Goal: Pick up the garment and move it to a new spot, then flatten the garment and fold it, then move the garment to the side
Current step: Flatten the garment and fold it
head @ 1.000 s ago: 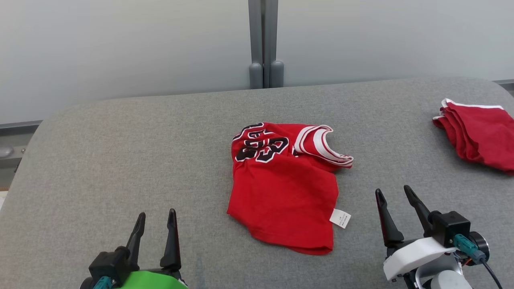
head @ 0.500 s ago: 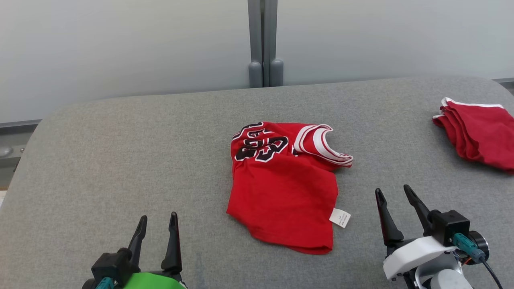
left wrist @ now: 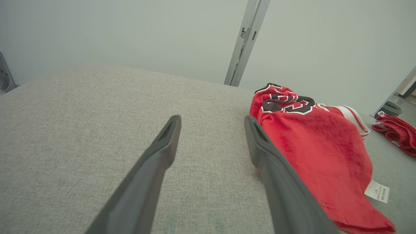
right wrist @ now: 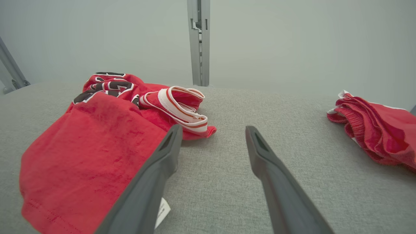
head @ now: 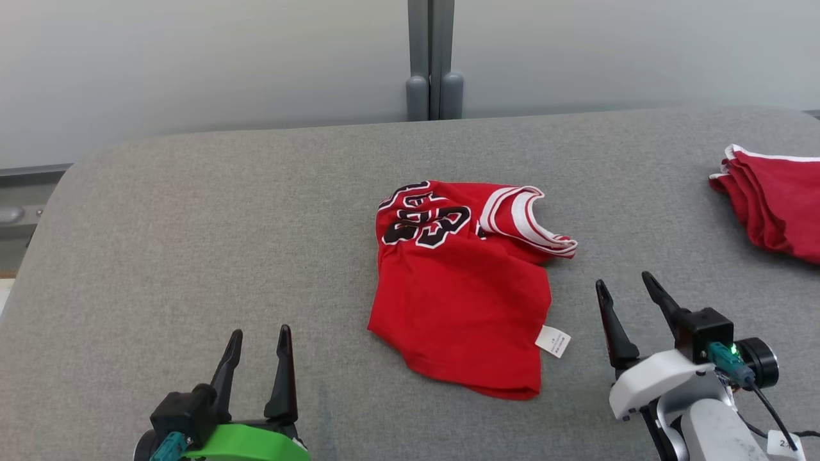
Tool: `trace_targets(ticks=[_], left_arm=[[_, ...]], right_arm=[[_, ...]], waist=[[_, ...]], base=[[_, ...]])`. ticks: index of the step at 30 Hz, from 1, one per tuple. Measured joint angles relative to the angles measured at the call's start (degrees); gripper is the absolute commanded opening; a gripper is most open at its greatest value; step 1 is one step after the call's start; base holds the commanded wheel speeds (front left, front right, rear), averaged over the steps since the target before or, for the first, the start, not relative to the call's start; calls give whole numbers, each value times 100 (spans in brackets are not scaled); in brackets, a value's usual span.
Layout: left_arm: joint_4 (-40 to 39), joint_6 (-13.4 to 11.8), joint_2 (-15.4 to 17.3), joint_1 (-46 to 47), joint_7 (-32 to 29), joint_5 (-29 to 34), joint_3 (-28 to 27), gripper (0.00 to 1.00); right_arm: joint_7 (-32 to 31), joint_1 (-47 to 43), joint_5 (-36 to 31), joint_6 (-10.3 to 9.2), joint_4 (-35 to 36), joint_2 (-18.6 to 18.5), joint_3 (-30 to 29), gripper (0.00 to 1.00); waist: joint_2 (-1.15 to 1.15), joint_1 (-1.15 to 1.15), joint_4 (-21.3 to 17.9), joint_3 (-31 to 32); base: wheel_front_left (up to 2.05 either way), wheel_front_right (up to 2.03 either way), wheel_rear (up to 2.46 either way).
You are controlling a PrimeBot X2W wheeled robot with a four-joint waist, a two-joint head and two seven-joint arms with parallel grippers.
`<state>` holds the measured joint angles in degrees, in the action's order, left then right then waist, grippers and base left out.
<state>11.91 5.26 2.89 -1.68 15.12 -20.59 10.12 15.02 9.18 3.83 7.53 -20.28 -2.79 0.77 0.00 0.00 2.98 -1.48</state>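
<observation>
Mostly it is the head camera that has shifted: the whole scene sits a little to the right of and higher than half a second ago, the grey upright post (head: 430, 57) included, while the crumpled red sleeveless jersey (head: 461, 301) lies in the same heap on the grey fabric-covered table (head: 192, 224), its creases unchanged. Measured against the jersey, the left gripper (head: 260, 329) with the green band has kept its place, on the robot's left of the jersey's near hem and apart from it. The right gripper (head: 622, 278) on the white wrist seems to have crept slightly forward along the jersey's other side, though the change is small. It now stands just beside the jersey's right edge, level with the white care label (head: 553, 340) that sticks out from the near corner, without touching the cloth. Both grippers have their dark fingers spread apart and hold nothing; bare table shows between each pair in the wrist views. The jersey's black lettering (head: 426, 224) and its white-and-red striped neck trim (head: 522, 218) are bunched at the far end. A second pile of folded red cloth with white edging (head: 769, 198) lies well to the right of the jersey, as before.
</observation>
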Motion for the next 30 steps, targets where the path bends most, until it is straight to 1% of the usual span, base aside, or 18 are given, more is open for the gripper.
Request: trace_targets(ticks=[6,9,12,15,19,20,21,22,26,30], left_arm=[[-55,-7,-2,247,0,-42,123,100],[-87,-22,-2,363,0,-84,188,100],[-91,-24,-2,471,0,-109,246,100],[-98,-31,-2,538,0,-142,257,100],[-98,-32,-2,584,0,-151,267,100],[-98,-41,-2,584,0,-154,269,100],[-96,-48,-2,584,0,-155,268,100],[-91,-54,-2,584,0,-155,270,100],[-78,-75,-2,580,0,-156,268,100],[-66,-75,-3,551,0,-156,274,100]], right_arm=[[7,762,-530,0,-709,-1,-85,100],[7,1143,-836,0,-1180,-8,-104,100],[7,1502,-1034,0,-1641,-151,-66,100],[5,1795,-1138,0,-1929,-245,-26,100],[7,2079,-1149,0,-2061,-261,27,100],[7,2107,-1148,0,-2094,-265,46,46],[7,2130,-1145,0,-2139,-269,77,3],[7,2150,-1136,0,-2183,-278,94,0],[7,2290,-999,0,-2205,-322,122,0],[7,2401,-868,0,-2084,-392,36,0]], waist=[[0,0,125,-334],[0,0,216,-536],[0,0,338,-749],[0,0,467,-925],[0,0,653,-1093],[0,0,686,-1118],[0,0,722,-1142],[0,0,755,-1158],[0,0,791,-1120],[0,0,735,-1014]], base=[[0,0,0],[0,0,0],[0,0,0],[0,0,0],[0,0,0],[0,0,0],[0,0,0],[0,0,0],[0,0,0],[0,0,0]])
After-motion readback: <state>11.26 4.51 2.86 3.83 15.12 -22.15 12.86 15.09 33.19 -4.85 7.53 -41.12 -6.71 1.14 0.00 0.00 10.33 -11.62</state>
